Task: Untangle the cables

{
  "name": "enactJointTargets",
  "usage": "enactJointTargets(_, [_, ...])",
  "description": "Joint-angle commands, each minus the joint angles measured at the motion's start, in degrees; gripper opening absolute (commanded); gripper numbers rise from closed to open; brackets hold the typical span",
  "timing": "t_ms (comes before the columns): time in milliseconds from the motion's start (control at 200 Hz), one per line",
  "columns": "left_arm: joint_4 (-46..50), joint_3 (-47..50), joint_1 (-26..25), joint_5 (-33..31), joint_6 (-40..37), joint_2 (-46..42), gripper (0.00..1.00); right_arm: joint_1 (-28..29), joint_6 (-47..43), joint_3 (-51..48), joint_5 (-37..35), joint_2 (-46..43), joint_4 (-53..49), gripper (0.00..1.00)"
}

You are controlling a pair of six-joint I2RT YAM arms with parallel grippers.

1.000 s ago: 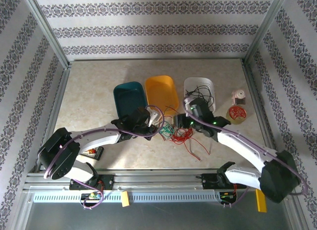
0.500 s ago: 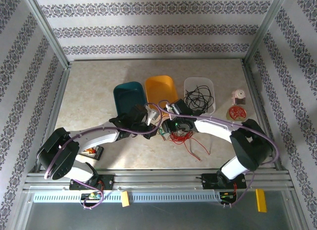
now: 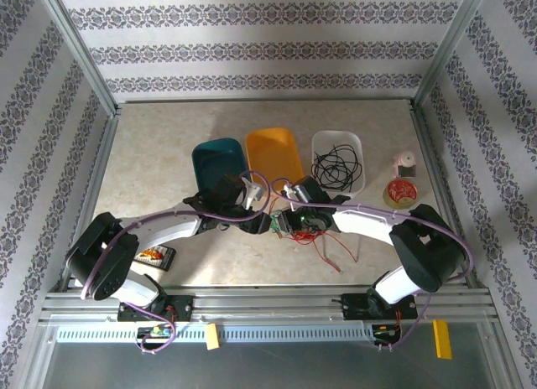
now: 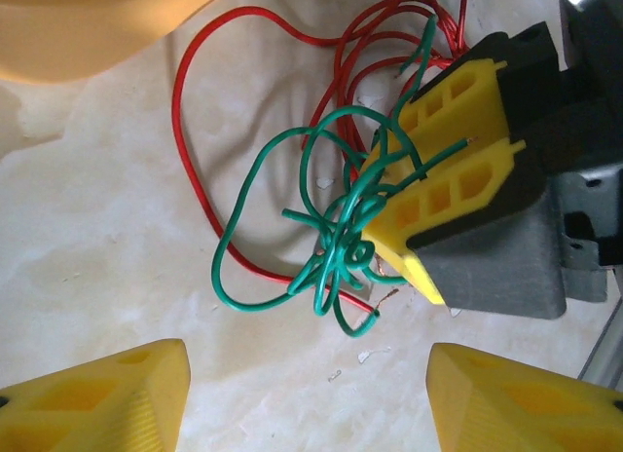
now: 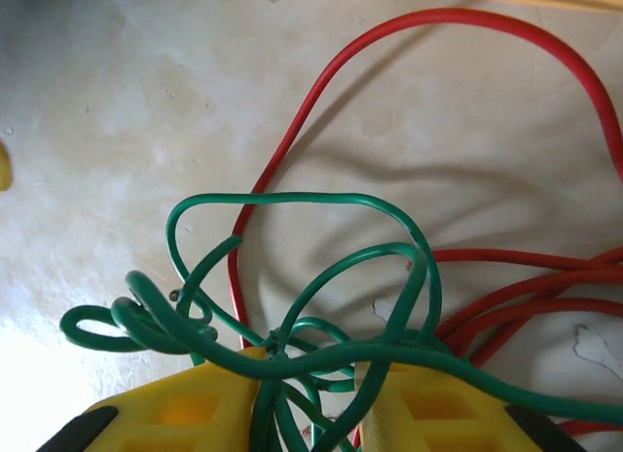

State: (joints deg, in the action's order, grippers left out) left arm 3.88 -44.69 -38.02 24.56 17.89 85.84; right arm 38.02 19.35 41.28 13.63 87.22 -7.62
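Knotted green cables (image 4: 341,240) lie among loose red cables (image 5: 516,262) on the tabletop (image 3: 168,154); black cables (image 3: 336,164) coil in a white bin (image 3: 317,142).

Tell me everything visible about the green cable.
The green cable is a thin, glossy, plastic-looking wire, bunched into several loose loops around a tight twisted knot, with a cut end sticking out. It lies on the pale table, crossing the red cable. The right gripper has strands beside the knot between yellow fingers.
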Motion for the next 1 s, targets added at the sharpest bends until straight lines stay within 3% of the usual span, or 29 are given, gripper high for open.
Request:
enactJointTargets(0, [0.1, -4.1, 0.2, 2.6, -3.1, 2.5, 0.66, -0.1, 0.4, -2.6, 0.3, -0.1, -4.1, 0.29])
enactJointTargets(355, [2.9, -13.9, 0.2, 6.8, -8.4, 11.5, 0.66, -0.4, 2.0, -6.1, 0.3, -2.0, -2.8, 0.28])
enactJointTargets(500, [4.4, -16.1, 0.2, 9.4, -10.2, 14.3, 0.59, -1.2, 2.4, -6.9, 0.3, -3.3, -2.3, 0.28])
enactJointTargets(805, [13.3, -19.4, 0.3, 16.6, -15.8, 18.7, 0.56, -2.1, 3.0, -7.3, -0.3, -3.9, -2.2, 0.27])
enactJointTargets(995, [15.1, -17.5, 0.4, 15.4, -18.0, 16.5, 0.57, -3.3, 3.7, -7.8, 0.0, -5.2, -2.0, 0.27])
